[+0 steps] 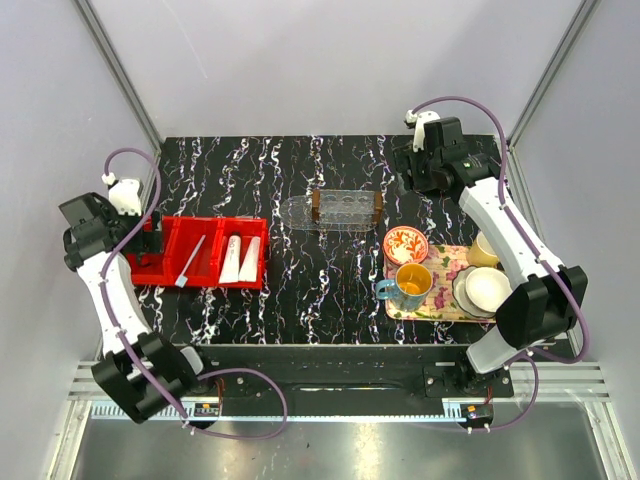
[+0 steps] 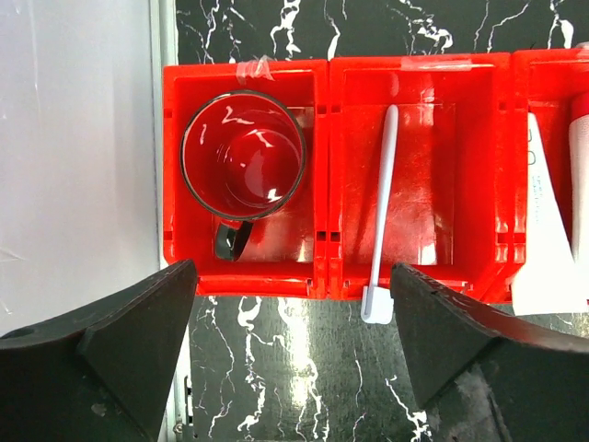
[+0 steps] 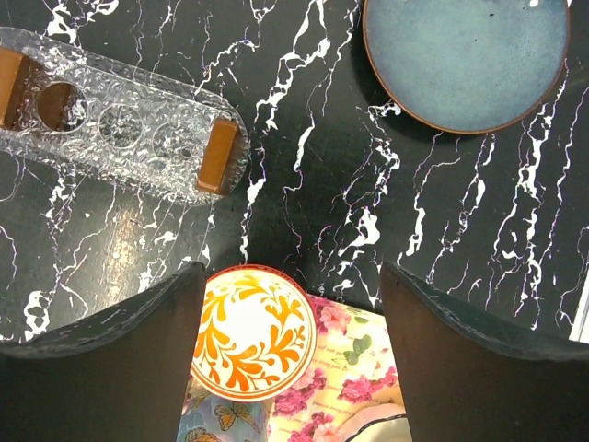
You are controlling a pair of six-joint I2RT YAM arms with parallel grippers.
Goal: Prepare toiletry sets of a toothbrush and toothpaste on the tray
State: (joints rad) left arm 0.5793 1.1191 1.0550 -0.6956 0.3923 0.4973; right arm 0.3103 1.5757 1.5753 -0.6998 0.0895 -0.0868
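The toothbrush lies in the middle compartment of a red bin, its head over the front wall; it also shows in the left wrist view. Two toothpaste tubes lie in the bin's right compartment; one tube shows at the right edge of the left wrist view. The clear oval tray sits mid-table and carries a clear rack with brown ends. My left gripper is open and empty above the bin's near wall. My right gripper is open and empty, right of the tray.
A glass cup stands in the bin's left compartment. A floral tray at front right holds an orange-patterned bowl, a mug and a white bowl. A blue plate lies on the table beyond my right gripper.
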